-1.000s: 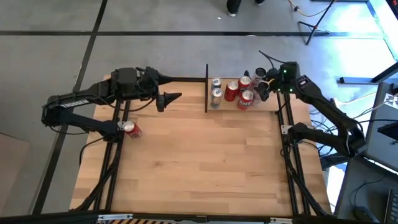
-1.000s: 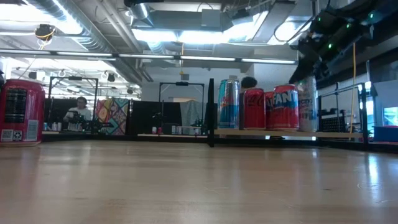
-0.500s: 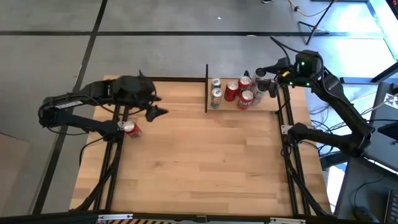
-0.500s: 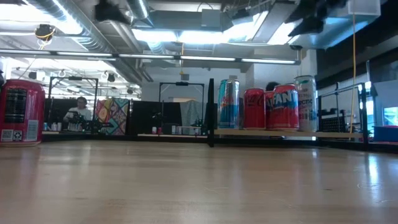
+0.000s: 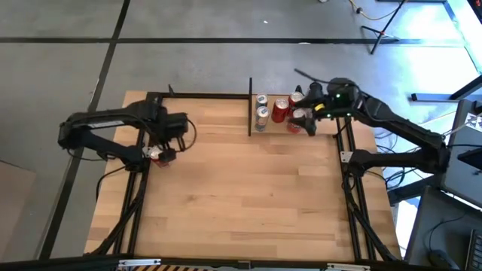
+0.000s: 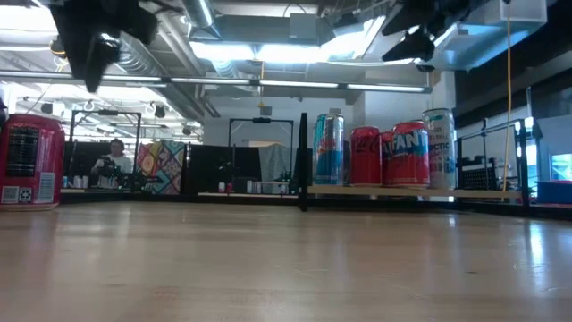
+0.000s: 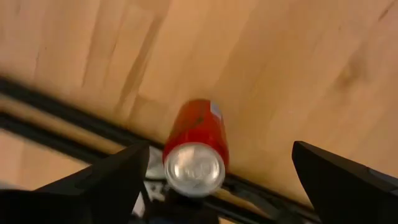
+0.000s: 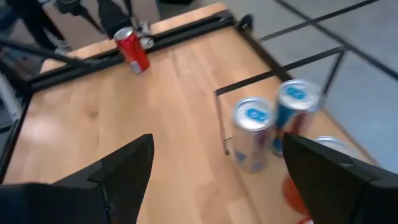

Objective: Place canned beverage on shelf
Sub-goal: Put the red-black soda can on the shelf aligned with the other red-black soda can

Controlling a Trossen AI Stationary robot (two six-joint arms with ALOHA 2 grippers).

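A red can stands upright on the tabletop at its left edge, next to the black frame rail; it also shows in the low view. My left gripper is above it, pointing down and open. In the left wrist view the can sits between the two spread fingers, untouched. The shelf, a small raised board with black posts, is at the far right and holds several upright cans. My right gripper is open and empty above those cans, and shows high in the low view.
A tall black post marks the shelf's left end. Black frame rails run along the table's left and right sides. Bare wood fills the table's middle and near part. A person sits in the room far behind.
My left gripper has swung from the far middle toward the table's left edge and tipped from level to pointing down over the red can. My right gripper has risen from the shelf's right end, then gone left over the shelf cans. The silver can there stands free.
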